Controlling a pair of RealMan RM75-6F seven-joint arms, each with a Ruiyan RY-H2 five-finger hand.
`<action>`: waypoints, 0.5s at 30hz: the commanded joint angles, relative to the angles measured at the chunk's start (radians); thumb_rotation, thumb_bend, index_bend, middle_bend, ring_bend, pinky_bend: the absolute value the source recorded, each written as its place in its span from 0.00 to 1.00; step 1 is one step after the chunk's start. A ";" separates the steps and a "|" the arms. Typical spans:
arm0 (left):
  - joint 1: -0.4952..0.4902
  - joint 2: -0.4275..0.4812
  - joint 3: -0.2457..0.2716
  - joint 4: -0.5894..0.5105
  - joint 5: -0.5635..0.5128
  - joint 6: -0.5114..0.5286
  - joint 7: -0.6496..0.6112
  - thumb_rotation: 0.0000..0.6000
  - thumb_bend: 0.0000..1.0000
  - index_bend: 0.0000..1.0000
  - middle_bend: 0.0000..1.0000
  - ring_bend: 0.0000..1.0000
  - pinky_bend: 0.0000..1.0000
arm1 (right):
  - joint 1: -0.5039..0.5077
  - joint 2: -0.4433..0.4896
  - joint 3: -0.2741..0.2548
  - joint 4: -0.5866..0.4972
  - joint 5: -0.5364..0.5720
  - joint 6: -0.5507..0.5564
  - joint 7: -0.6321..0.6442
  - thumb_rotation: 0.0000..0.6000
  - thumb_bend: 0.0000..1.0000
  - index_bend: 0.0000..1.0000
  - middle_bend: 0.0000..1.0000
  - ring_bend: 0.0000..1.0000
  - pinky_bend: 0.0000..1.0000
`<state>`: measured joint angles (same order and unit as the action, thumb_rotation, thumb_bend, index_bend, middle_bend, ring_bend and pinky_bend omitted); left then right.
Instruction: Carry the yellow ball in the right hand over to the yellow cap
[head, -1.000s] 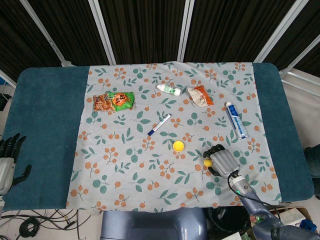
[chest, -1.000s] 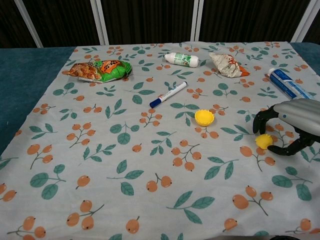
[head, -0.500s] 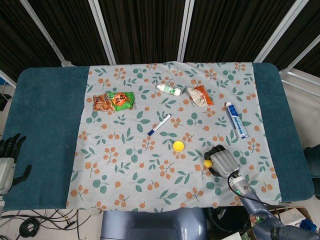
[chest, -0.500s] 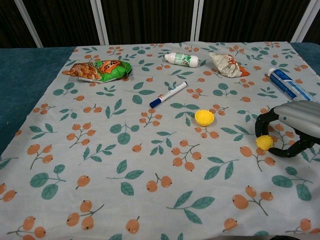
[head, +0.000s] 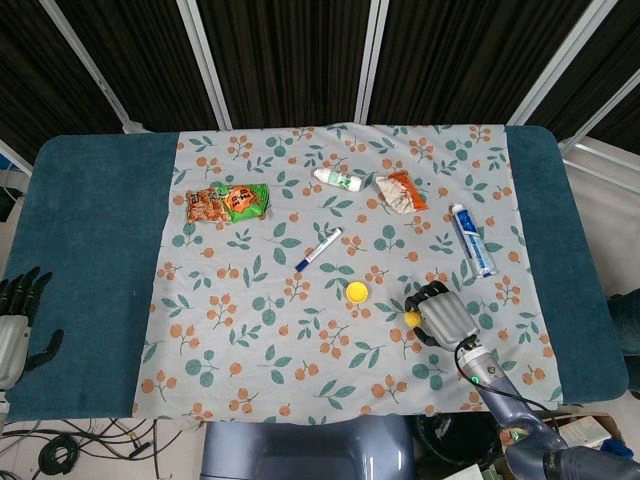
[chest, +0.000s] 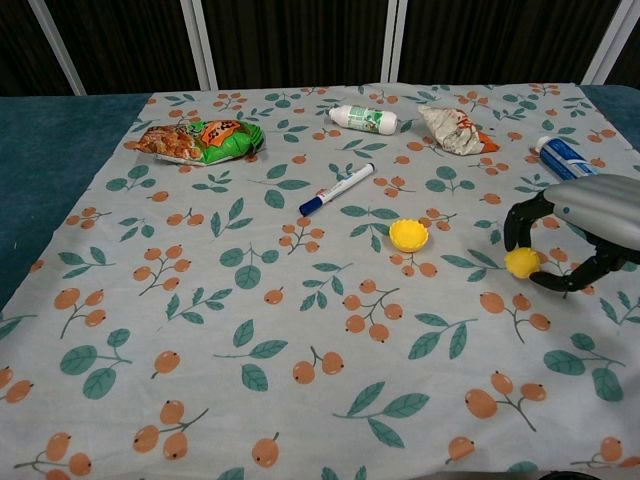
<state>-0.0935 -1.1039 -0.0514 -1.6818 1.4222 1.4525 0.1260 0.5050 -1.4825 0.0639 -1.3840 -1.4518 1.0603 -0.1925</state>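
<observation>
Change: since a second ago we are seeing our right hand (chest: 585, 225) raised a little and shifted toward the yellow cap (chest: 408, 235), with the yellow ball (chest: 522, 263) going along in it.
Right hand: we are gripping the ball between curled dark fingers (chest: 572, 280) and the thumb, at the right side of the cloth (chest: 250, 330); the head view is showing the hand (head: 444, 314) just right of the ball (head: 411, 319).
Ball: it is sitting in our grasp, near the cap but apart from it, to the cap's right.
Cap: it is lying open side up on the cloth, below the pen (chest: 337, 189).
Left hand: we are seeing it (head: 14, 320) only in the head view, over the table's (head: 90, 250) left end, fingers spread and holding nothing.
Further out: a toothpaste tube (chest: 563, 158) is lying behind the right hand; a white bottle (chest: 364, 118), a crumpled wrapper (chest: 454, 131) and a snack bag (chest: 200, 140) are lying along the far side.
</observation>
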 joint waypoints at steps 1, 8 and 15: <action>0.000 0.001 0.000 0.000 0.000 0.000 -0.001 1.00 0.37 0.03 0.00 0.00 0.00 | 0.030 0.038 0.035 -0.060 0.008 -0.008 -0.040 1.00 0.31 0.48 0.44 0.27 0.20; 0.001 0.004 0.000 -0.002 -0.001 0.000 -0.006 1.00 0.37 0.03 0.00 0.00 0.00 | 0.106 0.055 0.100 -0.129 0.092 -0.102 -0.118 1.00 0.31 0.48 0.44 0.27 0.20; 0.000 0.006 -0.001 -0.003 -0.003 -0.003 -0.011 1.00 0.37 0.03 0.00 0.00 0.00 | 0.194 0.013 0.151 -0.133 0.194 -0.193 -0.206 1.00 0.31 0.48 0.44 0.27 0.20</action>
<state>-0.0938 -1.0979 -0.0529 -1.6846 1.4190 1.4494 0.1151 0.6710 -1.4517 0.1969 -1.5200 -1.2897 0.8931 -0.3639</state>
